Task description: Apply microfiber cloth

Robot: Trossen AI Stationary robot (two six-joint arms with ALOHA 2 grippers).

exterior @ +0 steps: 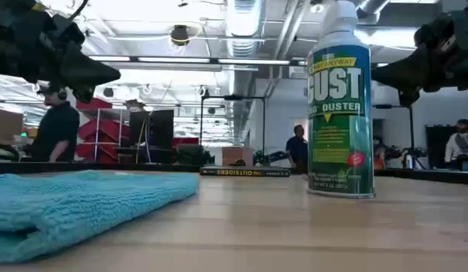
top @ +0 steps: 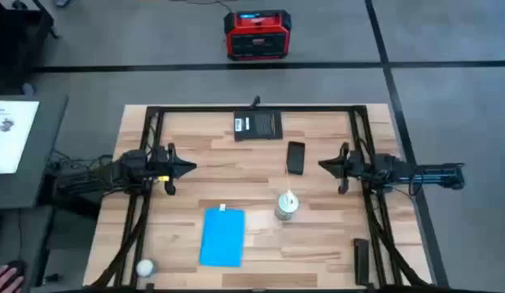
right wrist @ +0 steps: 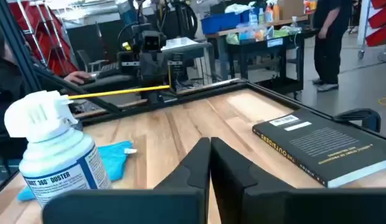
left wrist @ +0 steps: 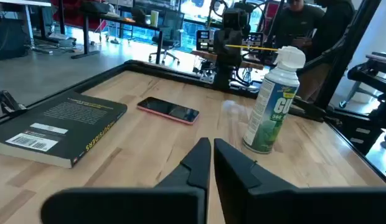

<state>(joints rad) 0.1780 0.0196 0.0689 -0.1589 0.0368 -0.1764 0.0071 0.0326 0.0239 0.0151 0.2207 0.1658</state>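
Sky-blue and folded flat, the microfiber cloth (top: 222,237) lies on the wooden table (top: 187,175) near its front edge, just left of the duster can (top: 286,206) and apart from it. We take that can as our landmark. Beyond it, toward the table's far edge, we see the phone (top: 296,157), and farther on, to the left, the black book (top: 258,125). We find the left gripper (top: 191,169) up and to the left of the can, above the table, its fingers closed together on nothing. The right gripper (top: 322,164) sits up and to the right of the can, fingers likewise pressed together and empty. Neither touches the cloth. Behind the can, in the room, we see people standing.
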